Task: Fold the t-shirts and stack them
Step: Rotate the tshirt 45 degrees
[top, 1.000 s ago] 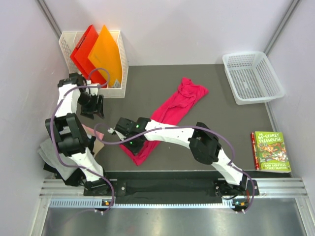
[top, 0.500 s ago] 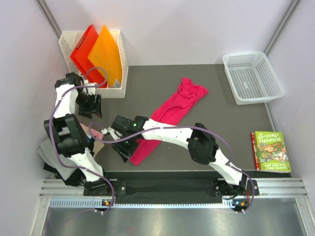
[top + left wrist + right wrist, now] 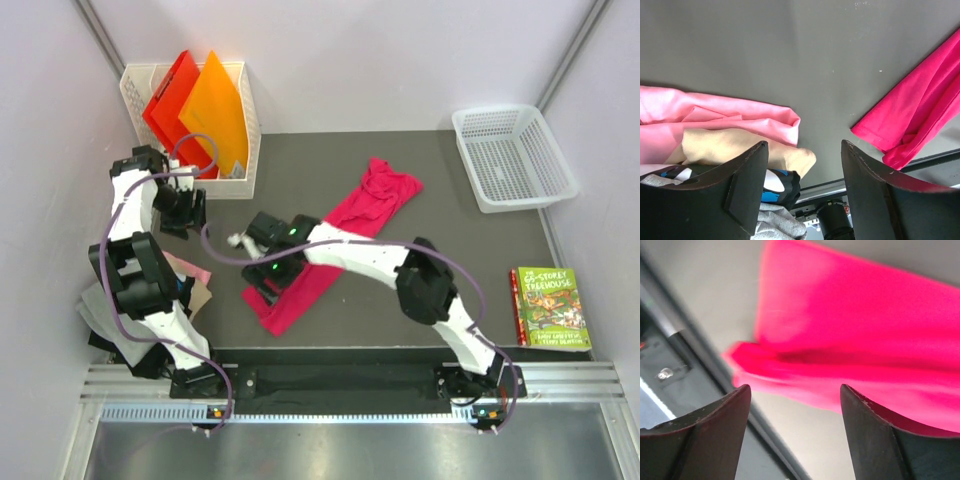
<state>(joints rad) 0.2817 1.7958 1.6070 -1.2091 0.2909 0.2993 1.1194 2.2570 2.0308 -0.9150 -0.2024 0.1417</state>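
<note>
Jaws of my right claw (image 3: 793,390) spread wide, empty, hovering over near end of magenta shirt (image 3: 352,214), a crumpled diagonal strip mid-table (image 3: 450,260). Jaws of my left claw (image 3: 804,145) also parted, holding nothing, near pale pink shirt (image 3: 715,112) and tan shirt (image 3: 740,147).

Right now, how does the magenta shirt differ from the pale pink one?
The magenta shirt is vivid, stretched in a long diagonal strip, alone; the pale pink shirt is lighter, bunched at the left edge of the table with a tan shirt overlapping it. Both are plain cloth.
</note>
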